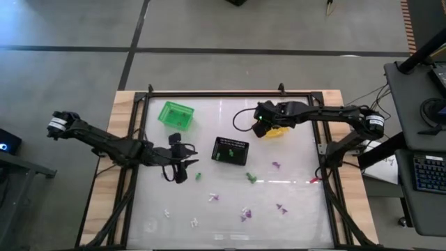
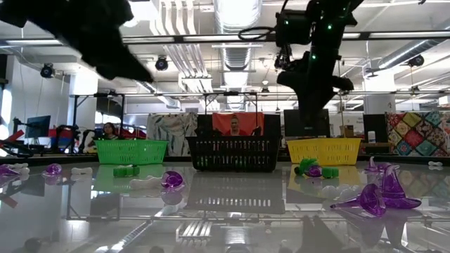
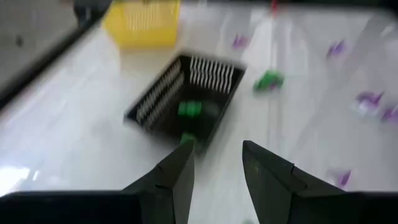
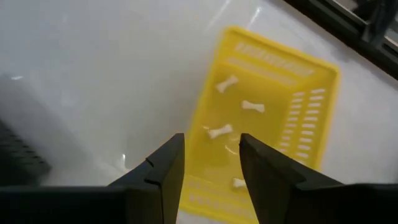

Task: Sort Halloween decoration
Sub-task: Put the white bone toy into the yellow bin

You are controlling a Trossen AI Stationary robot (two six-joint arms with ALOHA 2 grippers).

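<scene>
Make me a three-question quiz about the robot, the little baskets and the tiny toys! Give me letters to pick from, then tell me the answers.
1. Where is the right gripper?
A. over the yellow basket
B. over the green basket
C. off the table

2. What colour are the trinkets in the black basket?
A. purple
B. green
C. white

3. How do the right gripper's fingers stand?
A. shut on a bone
B. open and empty
C. shut on the basket

Answers:
1 A, the right wrist view looks straight down into the yellow basket.
2 B, green pieces show inside it.
3 B, a gap shows between the fingers, with white bones lying below.
</scene>
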